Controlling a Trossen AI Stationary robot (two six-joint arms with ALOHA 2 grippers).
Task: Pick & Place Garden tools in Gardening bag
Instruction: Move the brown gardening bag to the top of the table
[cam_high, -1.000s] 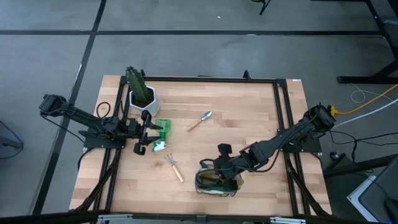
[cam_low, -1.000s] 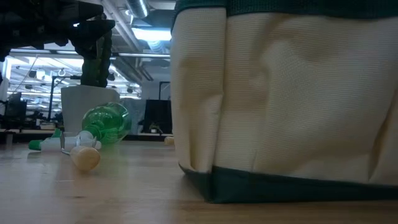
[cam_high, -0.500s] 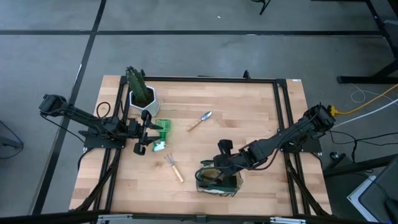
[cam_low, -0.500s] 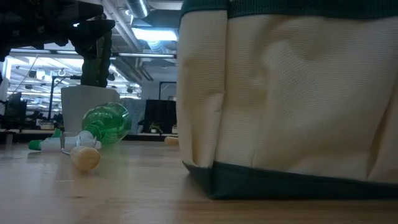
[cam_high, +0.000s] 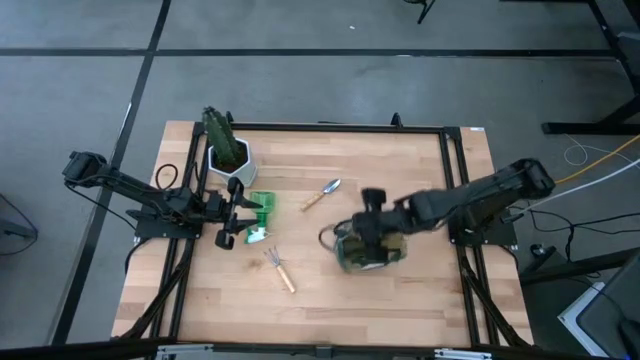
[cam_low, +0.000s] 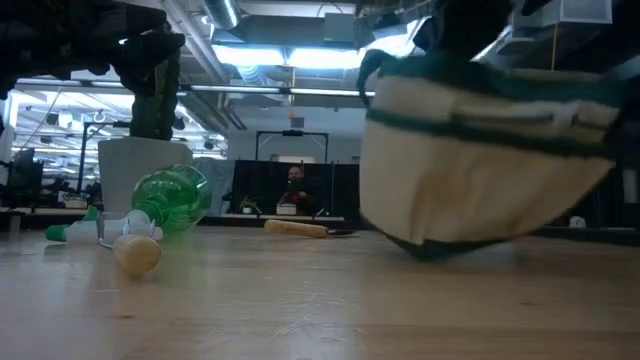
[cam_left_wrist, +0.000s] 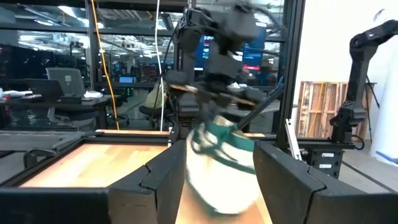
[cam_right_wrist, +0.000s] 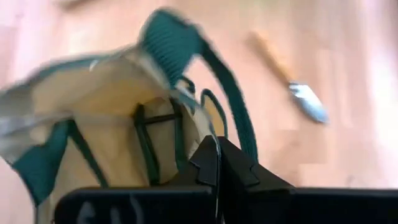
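Mid-table: bag (cam_high: 370, 248) in right claw (cam_high: 371, 232) | trowel (cam_high: 322, 193) nr, rake (cam_high: 279, 269) apart

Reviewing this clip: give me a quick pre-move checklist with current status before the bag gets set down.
1. Right gripper shut on the gardening bag: ok.
2. Bag lifted off the table: ok, tilted in the low view.
3. Trowel clear of the bag: ok, apart.
4. Rake untouched on the wood: ok.
5. Left gripper open by the green bottle: ok.
6. Bag contents: cannot tell.
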